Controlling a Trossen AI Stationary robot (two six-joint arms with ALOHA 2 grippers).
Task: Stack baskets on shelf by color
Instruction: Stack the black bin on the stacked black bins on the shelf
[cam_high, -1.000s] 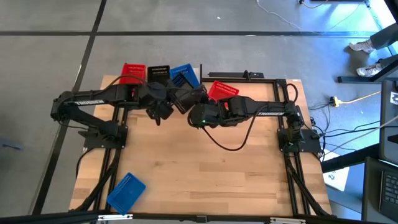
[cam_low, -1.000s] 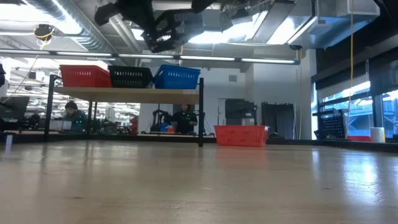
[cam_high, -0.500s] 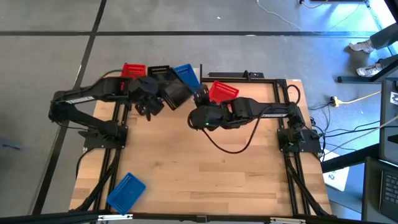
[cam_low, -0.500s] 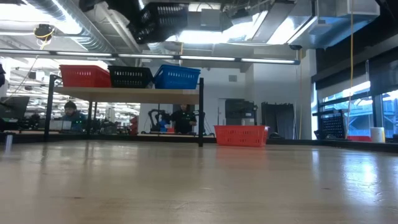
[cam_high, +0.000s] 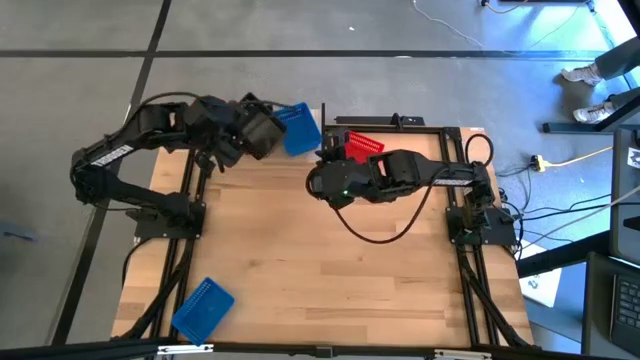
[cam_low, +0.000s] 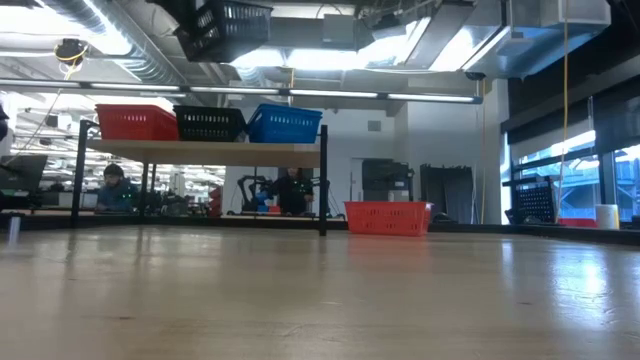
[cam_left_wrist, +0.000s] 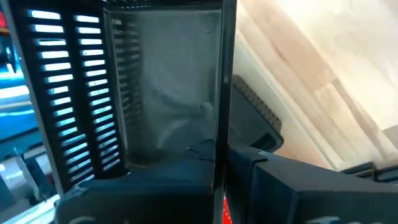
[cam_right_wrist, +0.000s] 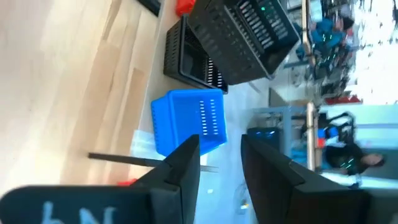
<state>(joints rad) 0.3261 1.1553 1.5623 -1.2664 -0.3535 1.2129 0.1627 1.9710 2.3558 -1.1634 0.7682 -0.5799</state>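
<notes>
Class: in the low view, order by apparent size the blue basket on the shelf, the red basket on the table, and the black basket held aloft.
1. Held black basket, widest, though partly cropped.
2. Red basket on the table.
3. Blue basket.

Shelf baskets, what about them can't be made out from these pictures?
- High view: the left arm and its held black basket cover part of the shelf. Only the blue basket shows there.
- Low view: the red basket, the shelf's black basket and the blue basket are too small to tell single from stacked.
- Left wrist view: the held black basket blocks most of the frame.
</notes>
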